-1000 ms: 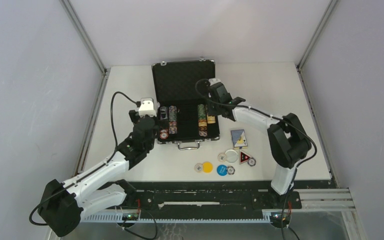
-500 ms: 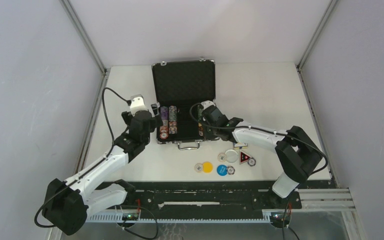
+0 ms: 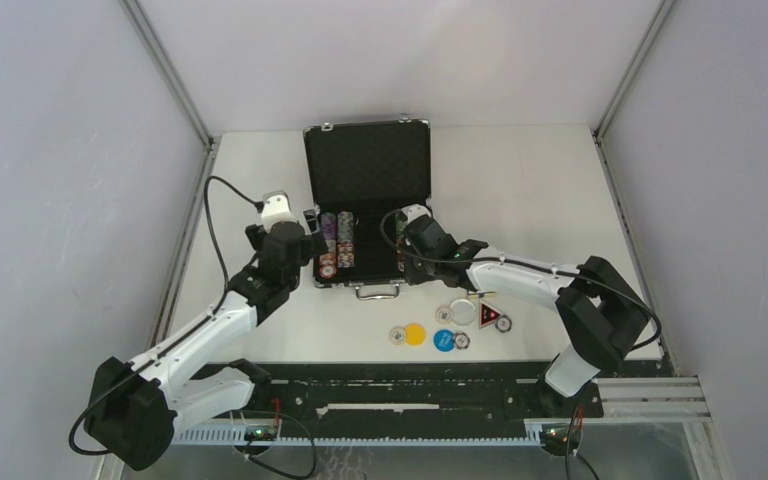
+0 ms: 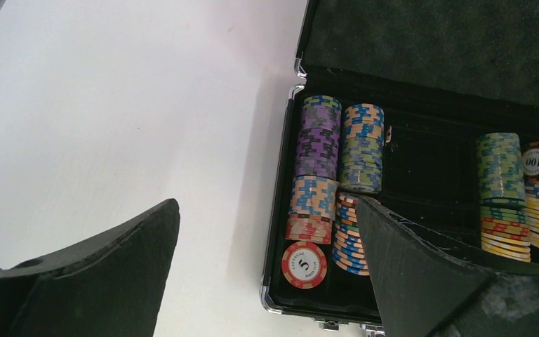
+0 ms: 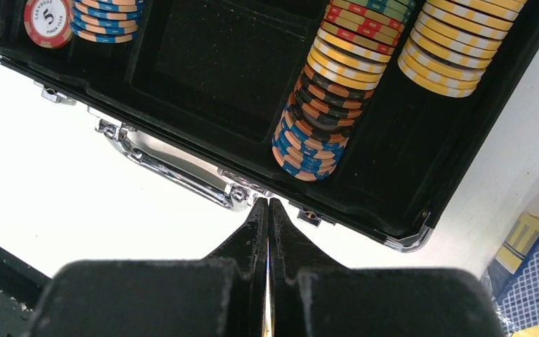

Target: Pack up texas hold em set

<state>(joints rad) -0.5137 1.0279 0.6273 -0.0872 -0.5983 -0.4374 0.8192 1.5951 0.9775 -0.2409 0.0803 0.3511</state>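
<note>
Top view: the open briefcase [image 3: 367, 165] lies at the table's 12 o'clock side, lid raised, with chip stacks [image 3: 337, 243] in its tray. The left arm reaches up from 7 o'clock and its left gripper [image 3: 308, 247] hovers at the case's 9 o'clock edge. The right arm folds in from 4 o'clock, placing the right gripper [image 3: 408, 268] at the case's 6 o'clock rim. The yellow button [image 3: 415, 334], blue button [image 3: 444, 340] and triangle token [image 3: 489, 318] lie on the table at 5 o'clock of the case. Left wrist view: the fingers [image 4: 91, 281] are spread wide, holding nothing, above the tray's left wall. Right wrist view: the fingertips [image 5: 260, 217] are pressed together just beside the metal handle [image 5: 175, 165]; the card deck [image 5: 533, 274] lies at 4 o'clock.
</note>
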